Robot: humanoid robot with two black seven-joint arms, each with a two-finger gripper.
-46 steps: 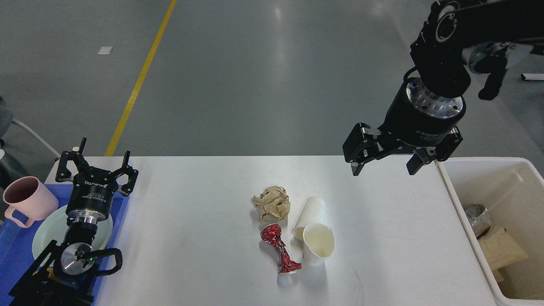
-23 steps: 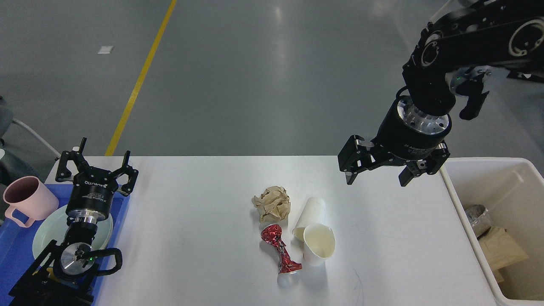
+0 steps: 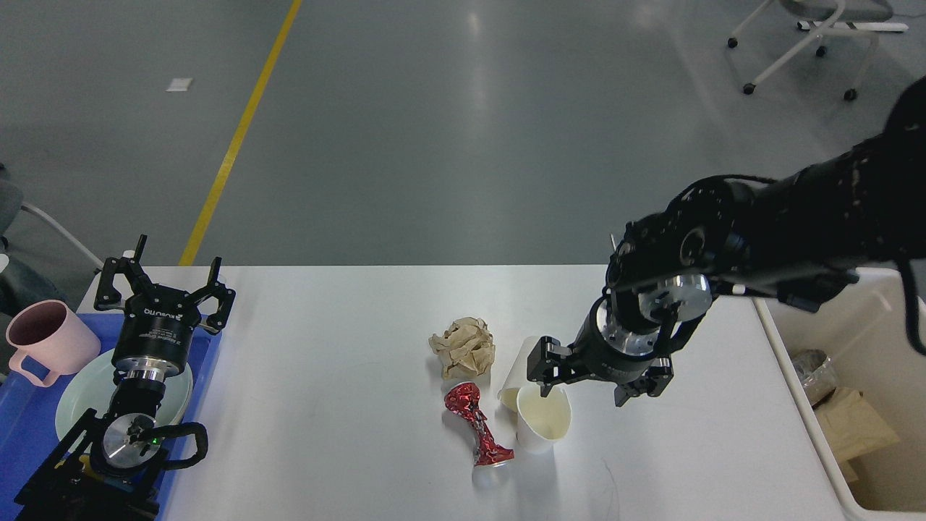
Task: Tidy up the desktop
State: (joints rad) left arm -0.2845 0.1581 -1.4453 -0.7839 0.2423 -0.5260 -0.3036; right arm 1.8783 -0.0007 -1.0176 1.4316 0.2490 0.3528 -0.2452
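Observation:
The white desktop [image 3: 325, 412] fills the lower part of the head view. Near its middle lie a crumpled ball of brown paper [image 3: 464, 346], a crushed red can [image 3: 477, 427] and two white paper cups. One cup [image 3: 519, 365] lies on its side, and the other cup [image 3: 542, 420] shows its mouth towards me. My right gripper [image 3: 583, 394] hangs open, still well above the table. Its left finger overlaps the far rim of the front cup only in my view, and nothing sits between the fingers. My left gripper [image 3: 168, 273] stands open and empty at the far left, over the tray's edge.
A blue tray [image 3: 29, 434] at the left holds a pink mug [image 3: 43, 344] and a pale green plate [image 3: 76, 394]. A cream bin [image 3: 792, 347] at the table's right end contains brown paper [image 3: 854, 427] and a crushed silver item [image 3: 814, 373]. A wheeled chair [image 3: 803, 36] stands far behind.
My right arm has swung down and to the left, from above the table's back right edge towards the paper cups, with the gripper still open. The left arm has stayed put.

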